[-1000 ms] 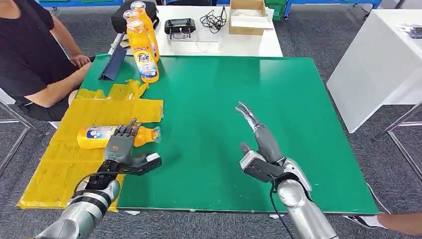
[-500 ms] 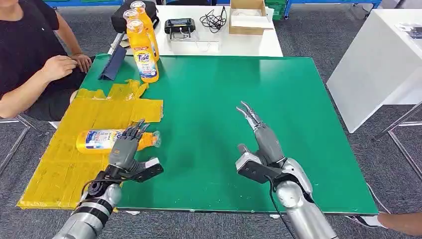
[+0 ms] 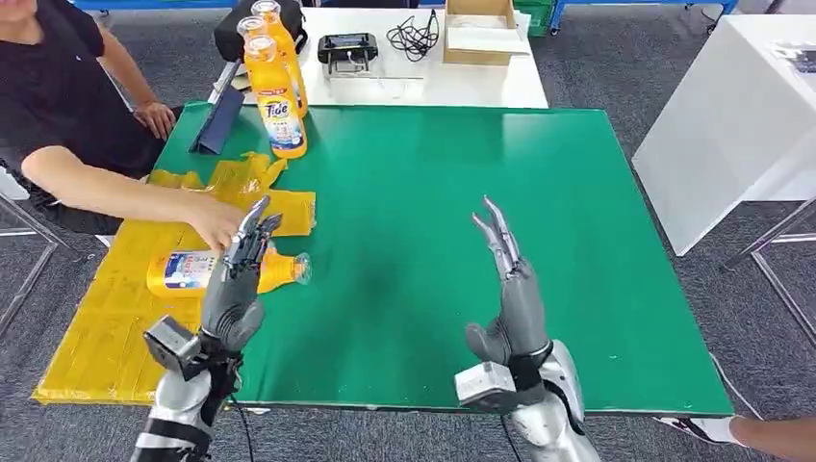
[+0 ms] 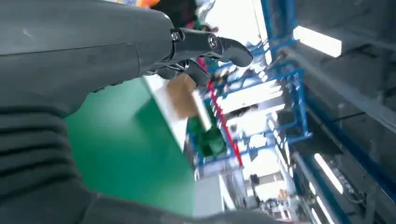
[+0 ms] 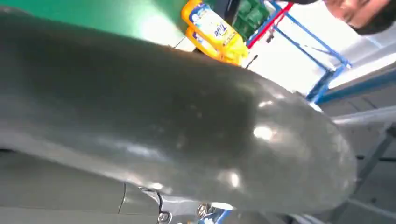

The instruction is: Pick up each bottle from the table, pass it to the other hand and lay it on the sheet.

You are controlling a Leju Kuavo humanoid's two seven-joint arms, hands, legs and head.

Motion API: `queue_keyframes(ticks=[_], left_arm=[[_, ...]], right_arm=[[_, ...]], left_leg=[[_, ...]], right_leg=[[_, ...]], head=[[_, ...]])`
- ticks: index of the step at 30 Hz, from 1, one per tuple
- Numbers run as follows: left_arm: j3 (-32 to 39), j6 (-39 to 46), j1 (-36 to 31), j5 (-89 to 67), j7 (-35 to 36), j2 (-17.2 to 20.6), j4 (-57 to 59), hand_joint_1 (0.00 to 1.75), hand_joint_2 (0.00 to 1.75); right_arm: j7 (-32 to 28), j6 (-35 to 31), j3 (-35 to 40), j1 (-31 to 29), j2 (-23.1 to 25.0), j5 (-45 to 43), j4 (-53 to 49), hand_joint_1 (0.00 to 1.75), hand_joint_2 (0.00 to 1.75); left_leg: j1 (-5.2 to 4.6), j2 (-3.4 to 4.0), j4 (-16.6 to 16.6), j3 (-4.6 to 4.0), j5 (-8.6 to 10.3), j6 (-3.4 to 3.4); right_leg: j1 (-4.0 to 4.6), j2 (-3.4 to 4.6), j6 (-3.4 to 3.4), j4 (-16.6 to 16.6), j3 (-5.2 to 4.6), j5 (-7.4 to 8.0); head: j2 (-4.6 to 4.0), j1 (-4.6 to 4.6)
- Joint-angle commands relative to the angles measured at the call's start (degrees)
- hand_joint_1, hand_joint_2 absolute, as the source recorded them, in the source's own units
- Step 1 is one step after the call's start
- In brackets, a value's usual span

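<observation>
One orange Tide bottle lies on its side on the yellow sheet, cap toward the green table; a person's hand reaches in just beside it; three more orange Tide bottles stand upright at the table's far corner, beyond the sheet. The left robot hand hangs raised over the lying bottle, fingers straight and holding nothing; the right robot hand is up over the table, fingers spread and empty. To my eye the next pick is a standing bottle; best wait until the person's arm clears, then close around the body below the cap, keeping it upright for the handover.
</observation>
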Motion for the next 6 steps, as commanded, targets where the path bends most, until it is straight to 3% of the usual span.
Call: queue_keyframes(ticks=[1,5,6], left_arm=[[5.6,9.4,9.7,8.0,0.3,5.9,-27.8,0.00,0.00],[5.6,9.4,9.7,8.0,0.3,5.9,-27.8,0.00,0.00],[9.1,4.6,11.2,8.4,0.3,3.4,-28.1,0.00,0.00]], right_arm=[[-5.8,-10.0,-6.9,14.5,-6.0,-3.5,-21.3,0.00,0.00],[-5.8,-10.0,-6.9,14.5,-6.0,-3.5,-21.3,0.00,0.00],[-6.1,-8.2,-8.2,15.7,-5.5,-4.1,-20.8,0.00,0.00]], left_leg=[[0.04,-0.15,0.1,-0.11,-0.11,0.10],[-0.03,-0.03,-0.1,0.02,-0.09,0.09],[0.02,-0.02,0.0,-0.09,-0.08,0.04]], right_leg=[[0.06,-0.17,0.01,0.1,-0.05,-0.11],[-0.02,-0.04,0.00,0.0,0.04,-0.07],[0.02,-0.03,-0.01,0.0,-0.04,-0.03]], head=[[0.00,0.02],[0.00,0.00],[0.00,0.02]])
